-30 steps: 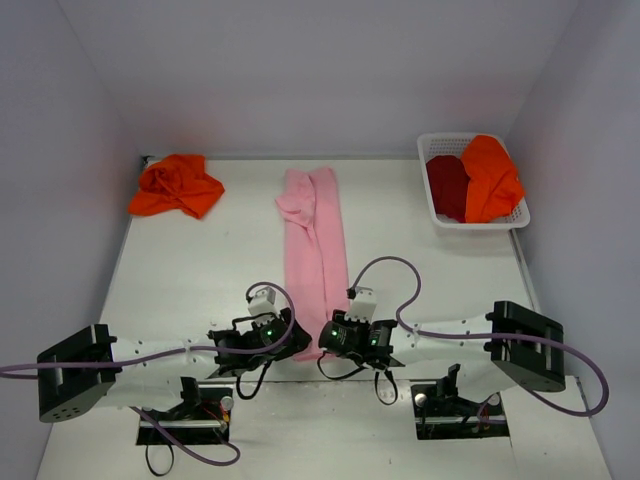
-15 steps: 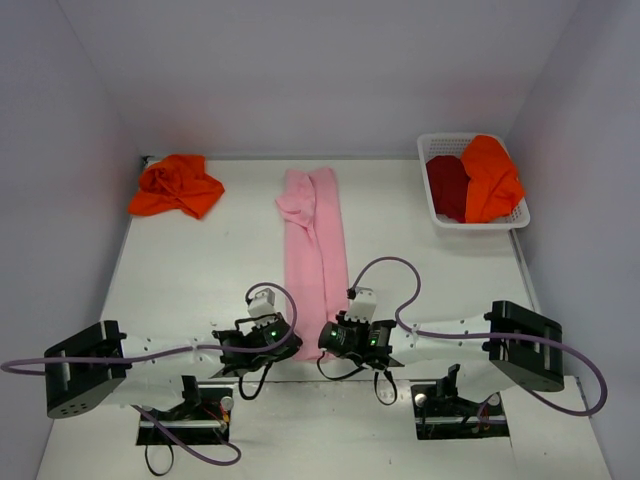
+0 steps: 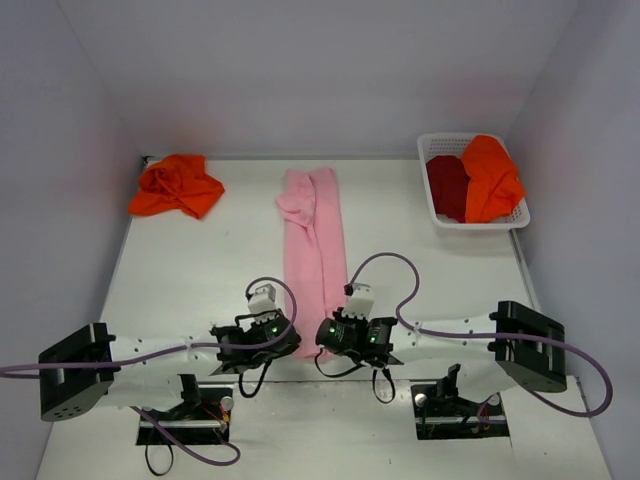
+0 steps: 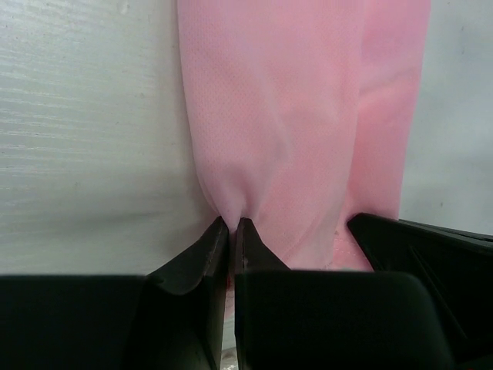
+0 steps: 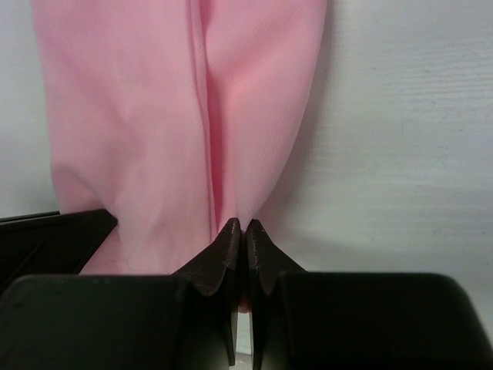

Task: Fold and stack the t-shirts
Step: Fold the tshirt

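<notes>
Pink t-shirt (image 3: 315, 250) lies as a long, narrow strip down the middle of the tabletop, from close to the far edge to the near edge, its sides already folded in lengthwise. The left fingers (image 4: 219, 237) are pinched tight on its near left corner and the right fingers (image 5: 228, 237) on its near right corner. In both wrist views the cloth puckers into the closed tips.

Both arms reach inward from their bases. Their forearms are low and almost flat along the near edge, and their wrists sit side by side at the strip's near end.

The step in hand looks like the crosswise fold of this shirt. The next move likely calls for raising both corners together and carrying them toward the far edge. They should stay level so the strip neither twists nor drags, and the near end should come down squarely on the far end.

The task seems early. One orange t-shirt (image 3: 176, 186) lies crumpled at the far left corner. A dark red t-shirt (image 3: 447, 185) and a second orange one (image 3: 490, 178) sit in the white basket (image 3: 478, 224) at the far right corner.
</notes>
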Motion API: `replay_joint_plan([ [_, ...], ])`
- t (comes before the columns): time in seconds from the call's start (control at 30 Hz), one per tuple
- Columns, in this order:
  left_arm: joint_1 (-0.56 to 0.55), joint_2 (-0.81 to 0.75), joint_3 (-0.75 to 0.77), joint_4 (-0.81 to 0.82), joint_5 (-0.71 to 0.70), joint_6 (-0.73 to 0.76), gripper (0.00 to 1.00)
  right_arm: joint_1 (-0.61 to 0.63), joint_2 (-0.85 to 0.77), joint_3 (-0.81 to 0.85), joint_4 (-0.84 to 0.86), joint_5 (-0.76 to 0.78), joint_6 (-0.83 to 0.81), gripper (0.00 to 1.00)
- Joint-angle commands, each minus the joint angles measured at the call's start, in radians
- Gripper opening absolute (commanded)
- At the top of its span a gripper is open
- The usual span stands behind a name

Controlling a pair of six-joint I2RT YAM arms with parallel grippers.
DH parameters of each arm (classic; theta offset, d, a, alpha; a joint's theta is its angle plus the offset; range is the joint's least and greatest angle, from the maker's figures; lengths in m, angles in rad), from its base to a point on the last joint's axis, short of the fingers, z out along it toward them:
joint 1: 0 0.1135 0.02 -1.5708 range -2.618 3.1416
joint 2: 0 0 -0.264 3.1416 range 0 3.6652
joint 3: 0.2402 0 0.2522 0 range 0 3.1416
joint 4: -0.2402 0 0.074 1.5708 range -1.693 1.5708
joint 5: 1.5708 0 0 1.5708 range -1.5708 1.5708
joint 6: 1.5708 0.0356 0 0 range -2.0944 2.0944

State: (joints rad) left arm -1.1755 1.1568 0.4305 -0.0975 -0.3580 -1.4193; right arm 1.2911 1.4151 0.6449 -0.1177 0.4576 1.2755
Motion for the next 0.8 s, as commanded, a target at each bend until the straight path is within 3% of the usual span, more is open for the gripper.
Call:
replay_joint_plan([
  [0.0, -0.001, -0.035, 0.066, -0.039, -0.048, 0.031, 0.00, 0.008, -0.051, 0.059, -0.042, 0.075, -0.011, 0.00],
  [0.77, 0.218, -0.146, 0.183, -0.120, 0.042, 0.236, 0.00, -0.044, -0.183, 0.193, -0.165, 0.174, -0.139, 0.00],
])
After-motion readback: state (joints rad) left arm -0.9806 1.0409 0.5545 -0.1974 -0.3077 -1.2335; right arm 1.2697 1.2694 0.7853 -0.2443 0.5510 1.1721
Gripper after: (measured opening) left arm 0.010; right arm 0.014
